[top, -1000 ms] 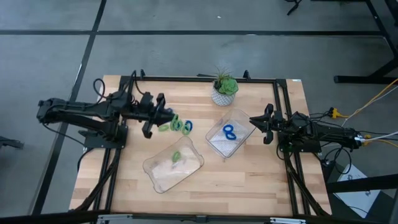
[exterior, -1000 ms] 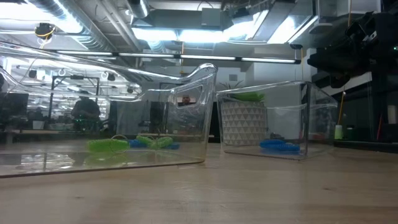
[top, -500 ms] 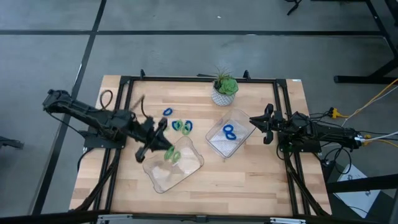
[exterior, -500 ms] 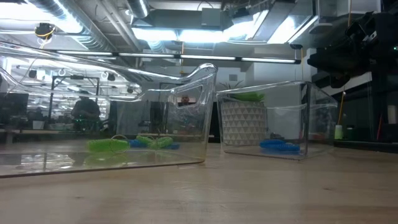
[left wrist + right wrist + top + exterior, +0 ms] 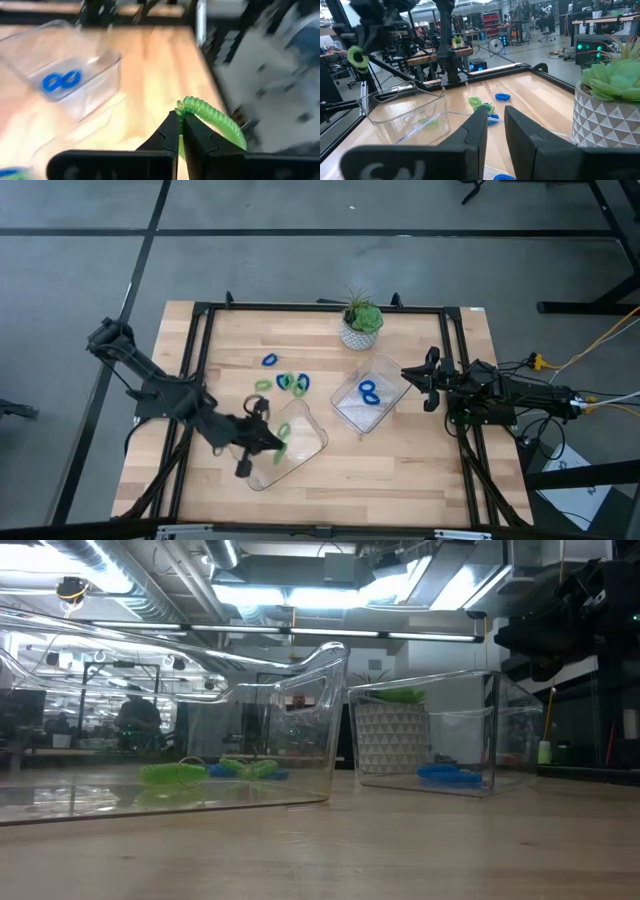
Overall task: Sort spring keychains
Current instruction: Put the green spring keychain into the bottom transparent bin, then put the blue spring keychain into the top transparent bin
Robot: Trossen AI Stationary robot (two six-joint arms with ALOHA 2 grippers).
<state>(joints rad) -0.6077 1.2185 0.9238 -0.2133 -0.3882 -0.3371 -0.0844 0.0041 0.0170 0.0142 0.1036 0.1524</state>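
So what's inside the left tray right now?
The left tray holds one green keychain on its floor. The left gripper, shut on another green keychain, hangs over the tray's left edge and hides that part.

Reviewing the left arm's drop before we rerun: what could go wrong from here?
1. The left gripper pinches the green keychain only at one end, with most of the coil hanging free; it could slip out or snag.
2. In the high view the gripper's tips are over the inside of the left tray, so a release now would likely land in it.
3. That tray already holds a green coil; the two could tangle.
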